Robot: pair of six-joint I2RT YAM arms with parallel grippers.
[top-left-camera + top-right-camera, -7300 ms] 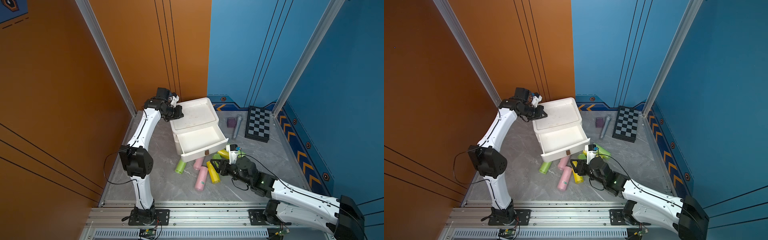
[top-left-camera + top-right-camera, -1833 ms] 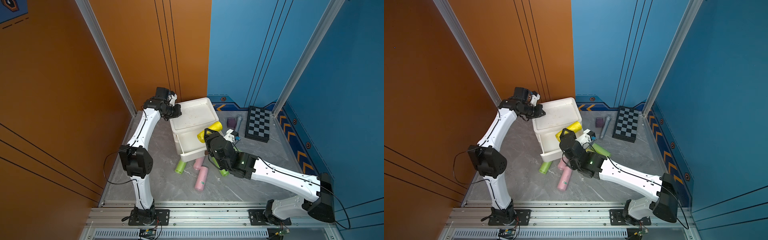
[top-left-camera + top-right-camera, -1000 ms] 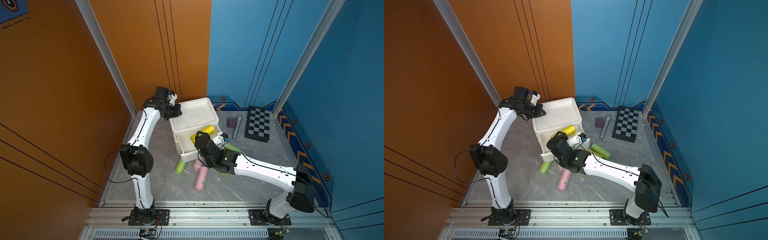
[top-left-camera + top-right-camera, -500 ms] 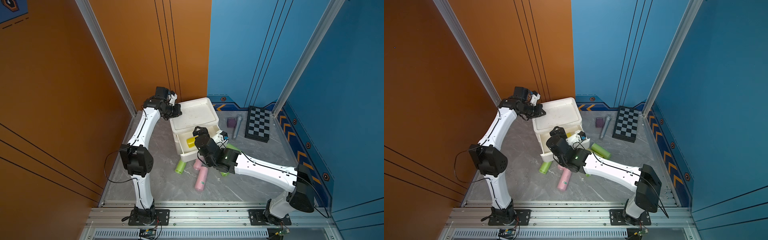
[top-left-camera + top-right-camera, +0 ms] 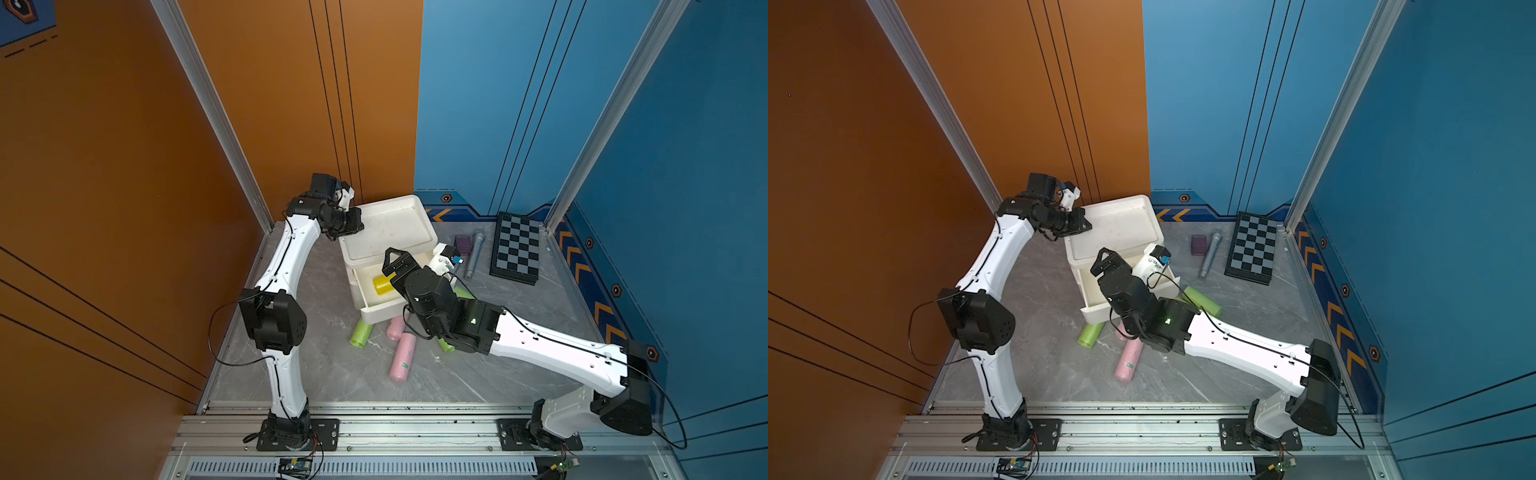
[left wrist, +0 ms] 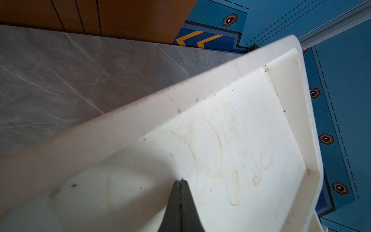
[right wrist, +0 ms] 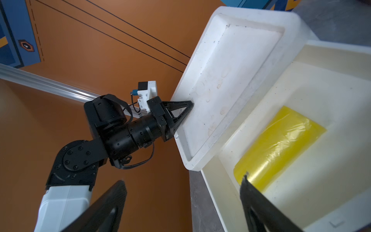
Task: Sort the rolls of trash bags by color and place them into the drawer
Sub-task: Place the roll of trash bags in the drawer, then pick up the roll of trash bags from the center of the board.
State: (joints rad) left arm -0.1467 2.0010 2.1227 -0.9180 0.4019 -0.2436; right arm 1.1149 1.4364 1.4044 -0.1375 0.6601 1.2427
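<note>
The drawer (image 5: 377, 312), the top one of the white cabinet (image 5: 386, 226), stands pulled out. A yellow roll (image 5: 382, 284) lies inside it, seen close in the right wrist view (image 7: 281, 146). My right gripper (image 5: 398, 264) is moving away open, well above that roll, holding nothing (image 7: 183, 179). My left gripper (image 5: 356, 222) is shut, its tip resting on the cabinet's recessed top (image 6: 181, 180). On the floor in front lie a green roll (image 5: 360, 334), a long pink roll (image 5: 402, 357) and a shorter pink roll (image 5: 395, 328). Another green roll (image 5: 1202, 301) lies beside my right arm.
A black-and-grey chequered board (image 5: 517, 249), a grey stick (image 5: 475, 253) and a purple cube (image 5: 463, 245) sit at the back right. Orange and blue walls close in the cell. My right forearm (image 5: 552, 349) spans the floor over part of the rolls.
My right gripper opened and let go of the yellow roll, which now lies in the open drawer. The left arm has not moved.
</note>
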